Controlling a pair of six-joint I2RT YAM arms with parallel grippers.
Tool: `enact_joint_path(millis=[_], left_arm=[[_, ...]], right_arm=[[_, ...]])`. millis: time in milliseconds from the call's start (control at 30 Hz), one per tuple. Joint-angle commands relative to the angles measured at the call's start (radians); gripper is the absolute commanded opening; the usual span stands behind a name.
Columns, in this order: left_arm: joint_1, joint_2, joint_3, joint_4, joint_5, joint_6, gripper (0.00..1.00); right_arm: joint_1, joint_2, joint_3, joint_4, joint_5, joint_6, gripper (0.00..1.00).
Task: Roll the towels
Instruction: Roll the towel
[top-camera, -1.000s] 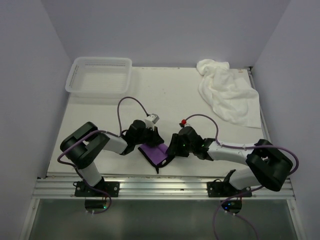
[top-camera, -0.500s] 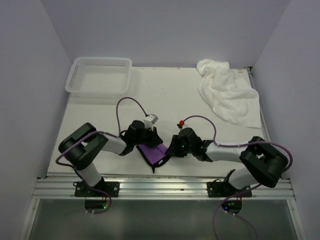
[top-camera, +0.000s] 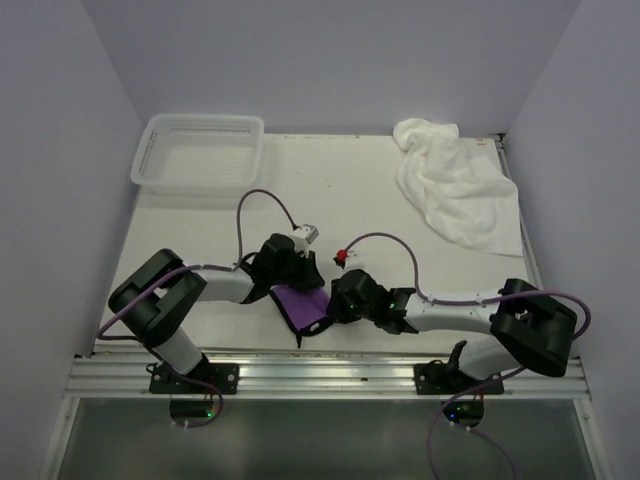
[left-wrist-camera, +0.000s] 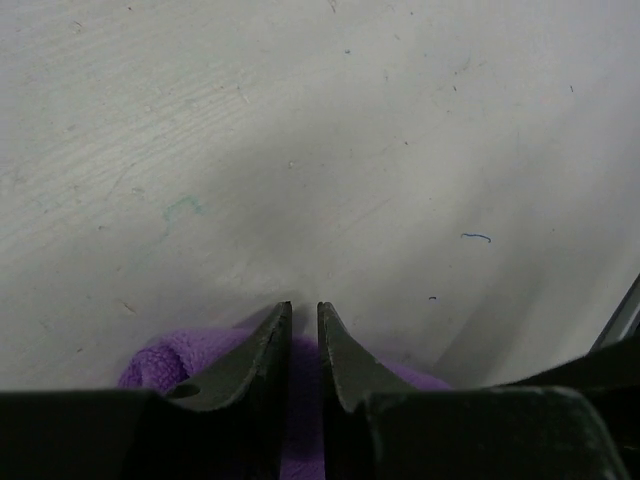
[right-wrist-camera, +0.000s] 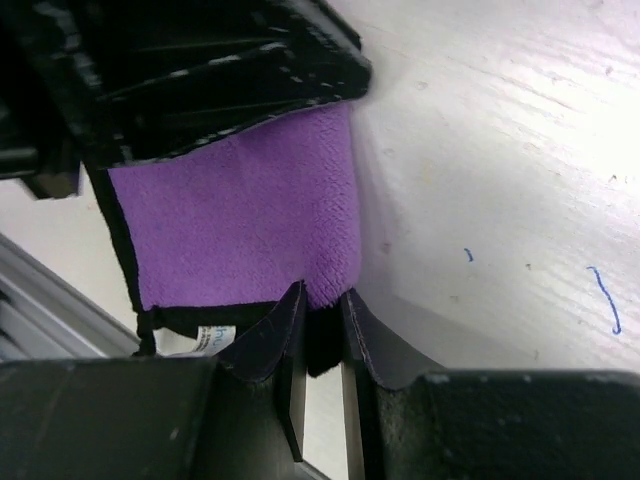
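The small purple towel (top-camera: 303, 306), short-napped fleece edged in dark trim, lies on the scuffed white table (top-camera: 340, 190) at the near middle. The right gripper (right-wrist-camera: 320, 300) is pinched onto its right edge. The left gripper (left-wrist-camera: 304, 315) has tapered black fingers (left-wrist-camera: 255, 350) a thin slit apart over the fleece, and whether they nip it I cannot tell. The large fluffy white towel (top-camera: 455, 190) sits crumpled at the far right.
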Motion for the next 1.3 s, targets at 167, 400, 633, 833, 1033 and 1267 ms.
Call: enact_joint_path(millis=[167, 400, 633, 833, 1033, 1267], left_arm=[[0.049, -0.063, 0.110, -0.242, -0.086, -0.039, 0.25], [0.052, -0.105, 0.147, -0.289, -0.085, -0.059, 0.27], [0.052, -0.184, 0.147, -0.339, -0.076, -0.071, 0.28], [0.052, -0.289, 0.108, -0.399, -0.056, -0.096, 0.34], [0.054, -0.355, 0.091, -0.546, -0.020, -0.080, 0.44], [0.052, -0.450, 0.033, -0.637, 0.032, -0.122, 0.57]], right_arm=[[0.206, 0.059, 0.200, -0.388, 0.416, -0.057, 0.00], [0.325, 0.197, 0.354, -0.544, 0.610, -0.028, 0.00], [0.439, 0.286, 0.470, -0.646, 0.743, -0.021, 0.00], [0.494, 0.342, 0.528, -0.690, 0.806, -0.029, 0.00], [0.511, 0.363, 0.553, -0.710, 0.823, -0.025, 0.00], [0.510, 0.283, 0.467, -0.617, 0.800, -0.048, 0.00]])
